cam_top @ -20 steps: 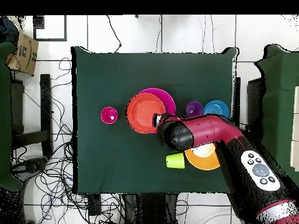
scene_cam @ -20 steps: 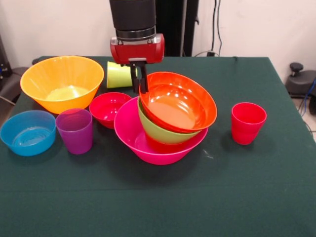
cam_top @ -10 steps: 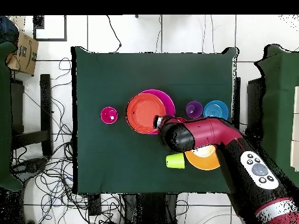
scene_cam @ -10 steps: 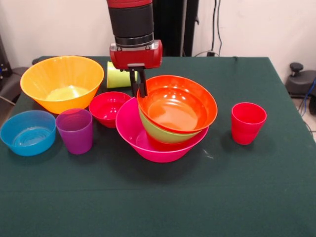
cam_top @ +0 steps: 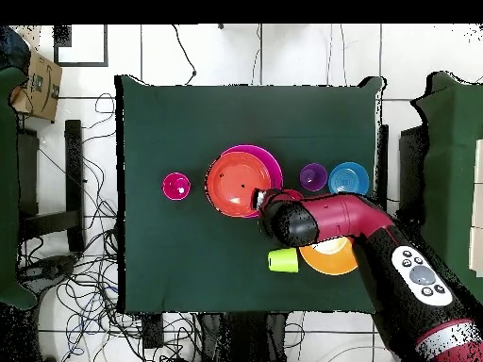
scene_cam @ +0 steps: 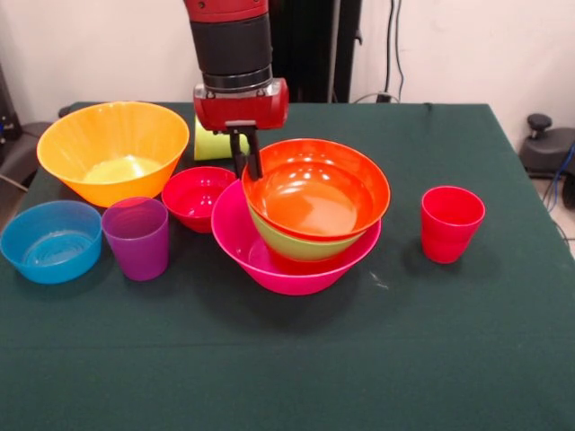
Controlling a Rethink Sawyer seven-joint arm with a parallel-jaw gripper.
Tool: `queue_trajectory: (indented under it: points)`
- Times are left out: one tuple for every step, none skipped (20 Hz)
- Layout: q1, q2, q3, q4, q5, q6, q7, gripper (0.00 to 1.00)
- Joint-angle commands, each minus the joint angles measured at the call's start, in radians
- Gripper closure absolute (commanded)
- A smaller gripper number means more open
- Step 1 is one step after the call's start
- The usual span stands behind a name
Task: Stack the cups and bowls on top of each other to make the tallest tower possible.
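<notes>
- Step in hand, as judged: seating the orange-red bowl (scene_cam: 316,189) on the tower (scene_cam: 298,238). The claw (scene_cam: 246,154) is clamped on this bowl's far-left rim, one finger inside the wall and one outside.
- Tower, position: middle of the bench (scene_cam: 467,341). The pink bowl (scene_cam: 269,269) is lowest, a green bowl (scene_cam: 301,244) sits in it, and the orange-red bowl is on top. An orange patch shows low between pink and green, probably a small bowl nested underneath; I cannot confirm this.
- Handling advice: the top bowl sits tilted, with its far-left rim higher. Lower that rim until the bowl lies level in the green one, and only then let go. Lift the claw straight up so the inner finger does not drag the wall. Go slowly, because glossy nested plastic likely slides.
- Bowls counted: six plainly seen. Three are in the tower. Three are loose: yellow-orange (scene_cam: 112,148), small red (scene_cam: 198,196) and blue (scene_cam: 51,239). The hidden one would make seven.
- Cups counted: three. The purple (scene_cam: 137,237) stands beside the blue bowl. The red (scene_cam: 451,223) stands apart on the other side of the tower. The lime (scene_cam: 216,142) lies on its side behind the claw.
- Remaining, as judged: all three cups and three loose bowls are unstacked. The wide yellow-orange bowl is awkward to add on top.
</notes>
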Motion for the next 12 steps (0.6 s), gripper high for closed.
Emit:
queue_trajectory:
  points:
    - [0.008,0.081,-0.015,-0.036,-0.091,-0.032,-0.091,1.0]
    - [0.008,0.083,-0.014,-0.038,-0.091,-0.03,-0.093,1.0]
    - [0.007,0.082,-0.012,-0.038,-0.09,-0.029,-0.096,1.0]
    - [0.008,0.083,-0.013,-0.039,-0.09,-0.03,-0.095,1.0]
    - [0.009,0.085,-0.014,-0.04,-0.091,-0.032,-0.095,1.0]
    - [0.011,0.087,-0.016,-0.042,-0.093,-0.035,-0.093,1.0]
    - [0.013,0.095,-0.019,-0.047,-0.097,-0.041,-0.091,1.0]
    - [0.015,0.098,-0.021,-0.049,-0.099,-0.044,-0.089,1.0]
    - [0.016,0.101,-0.023,-0.051,-0.101,-0.047,-0.088,1.0]
    - [0.017,0.103,-0.026,-0.053,-0.104,-0.049,-0.088,1.0]
    - [0.015,0.102,-0.027,-0.051,-0.106,-0.052,-0.089,1.0]
    - [0.015,0.102,-0.028,-0.052,-0.107,-0.051,-0.09,1.0]
